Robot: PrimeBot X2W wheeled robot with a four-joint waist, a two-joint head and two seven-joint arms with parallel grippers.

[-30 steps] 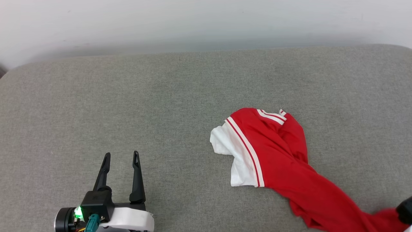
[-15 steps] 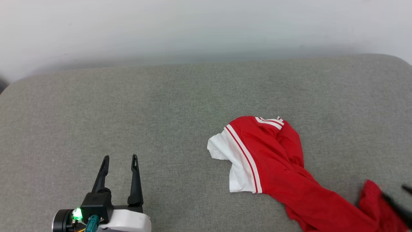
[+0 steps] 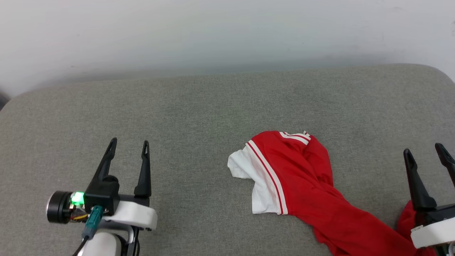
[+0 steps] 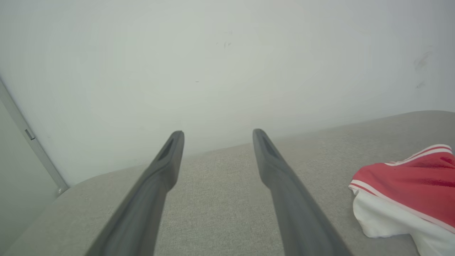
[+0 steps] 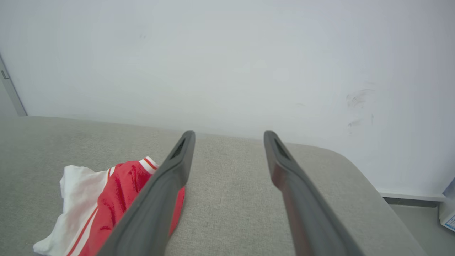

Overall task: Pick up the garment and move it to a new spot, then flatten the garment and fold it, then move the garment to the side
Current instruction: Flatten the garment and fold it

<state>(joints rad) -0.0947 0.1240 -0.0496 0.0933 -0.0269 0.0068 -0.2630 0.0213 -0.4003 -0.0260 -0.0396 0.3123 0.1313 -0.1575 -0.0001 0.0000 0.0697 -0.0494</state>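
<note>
Right end effector (image 3: 423, 148) has just released, now wide open and empty, like the left end effector (image 3: 129, 141). Crumpled red, white-sleeved jersey T-shirt (image 3: 302, 170) lies by the near-right corner of the grey fabric worktop (image 3: 213, 106): flattening seems next.

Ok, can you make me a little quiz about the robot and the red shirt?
1. True or false: the right claw is gripping the shirt.
2. The shirt lies: A neatly folded, B crumpled, C hanging up.
3. Fill in: the left claw is ___ (open or shut).
Key: 1 false; 2 B; 3 open.
</note>
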